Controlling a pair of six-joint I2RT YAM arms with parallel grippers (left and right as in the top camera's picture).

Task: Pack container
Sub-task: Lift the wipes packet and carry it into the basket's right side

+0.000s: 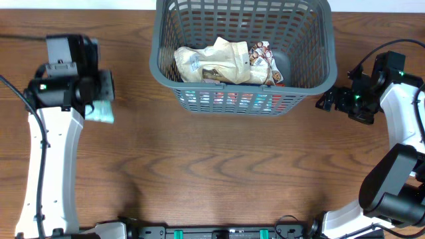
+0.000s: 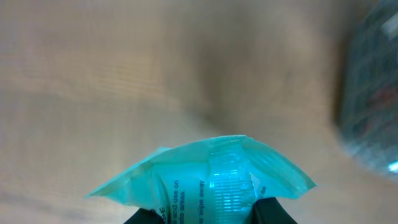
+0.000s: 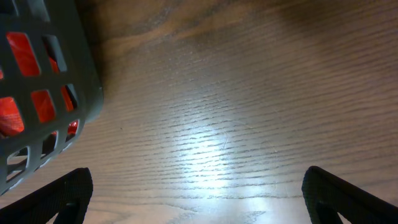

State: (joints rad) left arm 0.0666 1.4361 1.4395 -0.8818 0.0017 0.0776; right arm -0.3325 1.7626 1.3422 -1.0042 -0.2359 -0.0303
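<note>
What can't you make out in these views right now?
Left wrist: the teal packet is cut off by the bottom edge, and its small print is blurred.
Overhead: the cream bag hides whatever lies beneath it in the basket.
Right wrist: red items behind the basket's slots are unidentifiable.

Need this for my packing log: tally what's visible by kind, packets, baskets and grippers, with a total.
Packets: 3, the teal packet in the left gripper, plus the cream packet and the patterned packet on top in the basket; red items beneath are too hidden to count.
Baskets: 1.
Grippers: 2, counting the right gripper.
Total: 6.
</note>
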